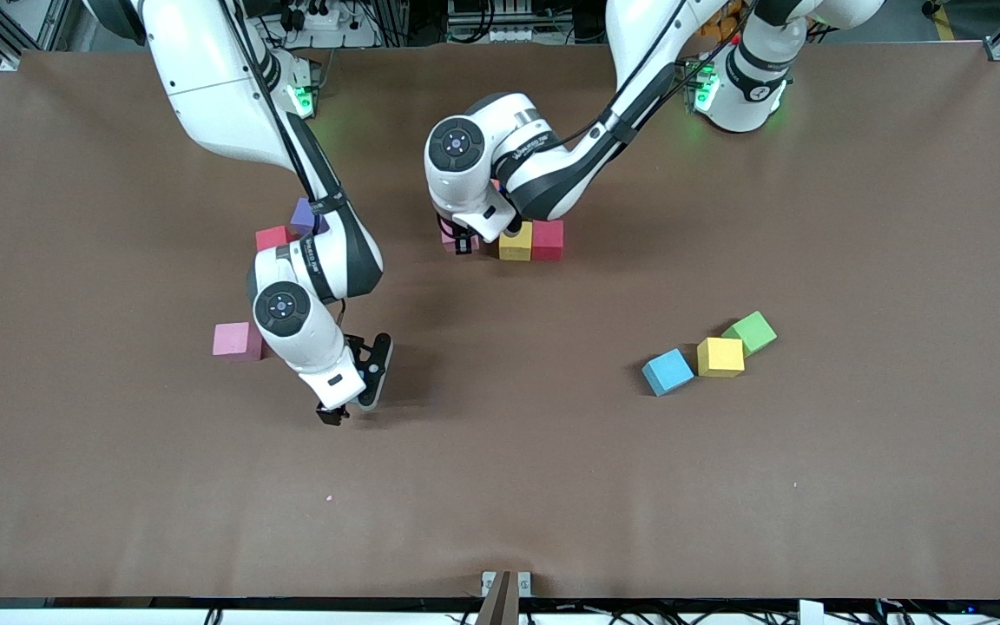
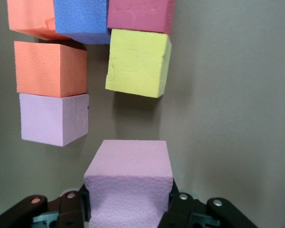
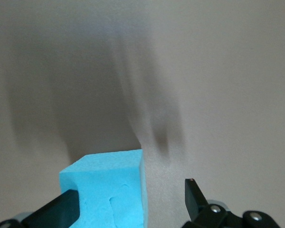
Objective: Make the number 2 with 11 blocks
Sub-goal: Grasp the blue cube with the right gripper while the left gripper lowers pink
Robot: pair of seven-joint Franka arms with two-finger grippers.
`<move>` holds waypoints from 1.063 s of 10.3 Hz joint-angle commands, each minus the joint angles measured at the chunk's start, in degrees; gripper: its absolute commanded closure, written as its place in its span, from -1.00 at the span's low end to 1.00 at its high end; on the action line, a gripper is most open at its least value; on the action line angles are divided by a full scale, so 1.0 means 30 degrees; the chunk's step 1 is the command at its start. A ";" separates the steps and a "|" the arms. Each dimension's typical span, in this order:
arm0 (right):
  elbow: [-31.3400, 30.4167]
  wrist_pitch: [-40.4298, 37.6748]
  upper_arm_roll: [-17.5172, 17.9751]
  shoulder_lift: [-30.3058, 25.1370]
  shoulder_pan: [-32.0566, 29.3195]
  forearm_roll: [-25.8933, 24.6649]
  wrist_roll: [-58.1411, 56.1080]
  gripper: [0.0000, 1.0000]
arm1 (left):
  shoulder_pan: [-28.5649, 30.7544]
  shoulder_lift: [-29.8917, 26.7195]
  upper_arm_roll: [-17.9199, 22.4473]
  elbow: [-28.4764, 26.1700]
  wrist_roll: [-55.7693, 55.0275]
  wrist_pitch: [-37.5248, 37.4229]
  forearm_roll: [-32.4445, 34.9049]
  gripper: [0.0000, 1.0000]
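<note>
Brown matting covers the worktop, and the half-built number 2 (image 1: 531,240) sits near the edge where the arms are mounted. The left gripper (image 2: 128,205) is over it, pinching a pale pink foam cube (image 2: 128,178) just beside the square yellow foam cube (image 2: 138,62) and the lilac-pink foam cube (image 2: 54,118). I'd worry that a skewed descent shoves those neighbours, or soft foam clings on release. The right gripper (image 1: 354,382), fingers spread, waits mid-table with a light blue foam cube (image 3: 107,190) against one finger.

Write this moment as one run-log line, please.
left gripper: shut on pink block, beside unfinished digit | right gripper: open, fingers around light blue block
</note>
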 commanded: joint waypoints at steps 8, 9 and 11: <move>0.0513 -0.1663 0.0415 -0.0299 -0.0573 0.0094 -0.1350 -1.00 | -0.0576 -0.0410 0.0210 -0.3381 -0.0406 0.4166 0.3146 0.00; 0.0542 -0.1663 0.0444 -0.0328 -0.0573 0.0094 -0.1379 -1.00 | -0.0576 -0.0498 0.0210 -0.3761 -0.0406 0.4602 0.3526 0.00; 0.0629 -0.1779 0.0444 -0.0560 -0.0603 0.0094 -0.1409 -1.00 | -0.0576 -0.0470 0.0210 -0.4115 -0.0406 0.5278 0.3588 0.00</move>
